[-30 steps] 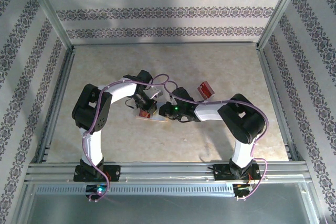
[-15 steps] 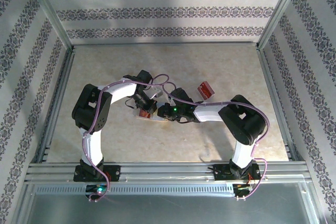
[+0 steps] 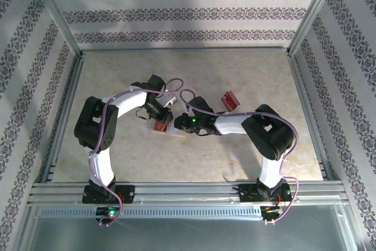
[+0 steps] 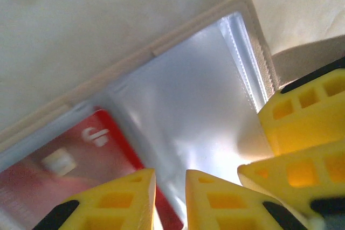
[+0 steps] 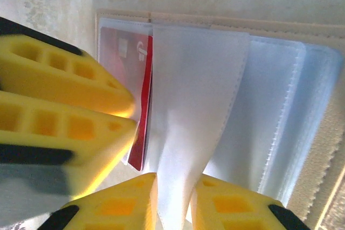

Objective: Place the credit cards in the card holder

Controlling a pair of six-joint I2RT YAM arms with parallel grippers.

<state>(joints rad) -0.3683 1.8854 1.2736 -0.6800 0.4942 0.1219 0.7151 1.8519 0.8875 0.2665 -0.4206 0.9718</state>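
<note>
We see the card holder [image 3: 175, 132] lying open on the table [image 3: 117, 74] between the arms, with one red card [image 4: 81, 160] tucked inside it and a second card [image 3: 229, 99] lying apart near the right arm. Our right claw [image 5: 175, 181] pinches a clear sleeve [image 5: 194, 106], its jaws nearly closed. Our left claw [image 4: 170, 177] has its jaws a slit apart at the tucked card's edge, and we cannot tell whether they grip anything.

The card holder [image 3: 169, 129] lies open on the desk [image 3: 117, 74]. At its left end a credit card [image 4: 64, 171] sits among the sleeves. The left end effector [image 4: 171, 179] hangs over that end. The right end effector [image 5: 175, 179] is over the holder's right end, with a sleeve [image 5: 188, 106] between its fingers. Another credit card [image 3: 229, 99] lies right of and behind the holder, well apart.
</note>
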